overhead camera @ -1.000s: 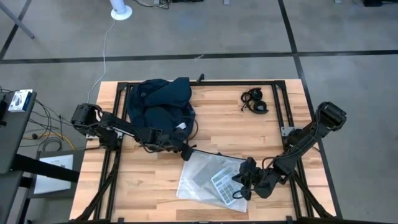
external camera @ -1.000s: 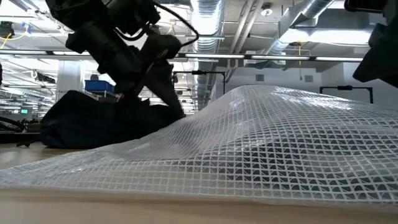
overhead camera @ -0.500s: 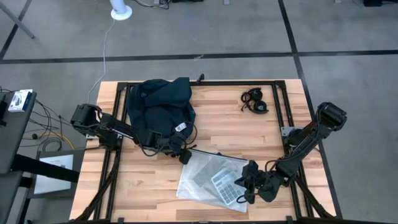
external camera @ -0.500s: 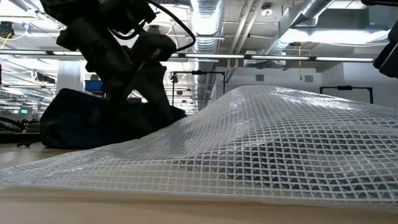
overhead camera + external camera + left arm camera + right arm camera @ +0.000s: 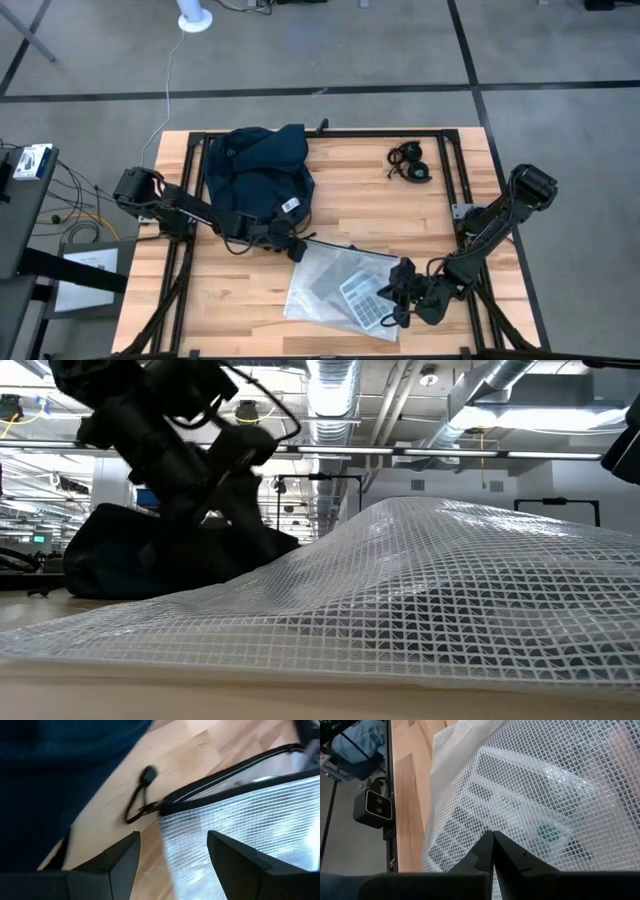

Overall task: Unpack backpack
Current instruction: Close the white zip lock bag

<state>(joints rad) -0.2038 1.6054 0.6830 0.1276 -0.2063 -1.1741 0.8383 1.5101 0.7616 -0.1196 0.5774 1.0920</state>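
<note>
Shifted a little toward the backpack [image 5: 258, 170] over the last second: left gripper [image 5: 297, 249], now at the bag's near edge, just by the corner of the clear mesh pouch [image 5: 325, 280]. Seen from table height, swung leftward in front of the dark bag. Fingers spread apart in the left wrist view, holding nothing, with the pouch's zipped corner and its black pull cord [image 5: 137, 800] lying on the wood ahead of them.

Dropped slightly toward the near table edge a second ago and unmoved in the last half second: right gripper [image 5: 385, 312], fingers pressed together, resting over the pouch right above the calculator [image 5: 520, 815] inside it. No sign of mesh pinched between the tips.

Backpack slumped at the far left of the table [image 5: 380, 215], rounded and apparently not empty. Headphones [image 5: 410, 163] well apart at the far right.

Probable meaning: pouch out and set down, left gripper freed and turning back to the bag for whatever remains. Unpacking likely partway through. Worth watching the pull cord, close enough to snag on a return reach.
</note>
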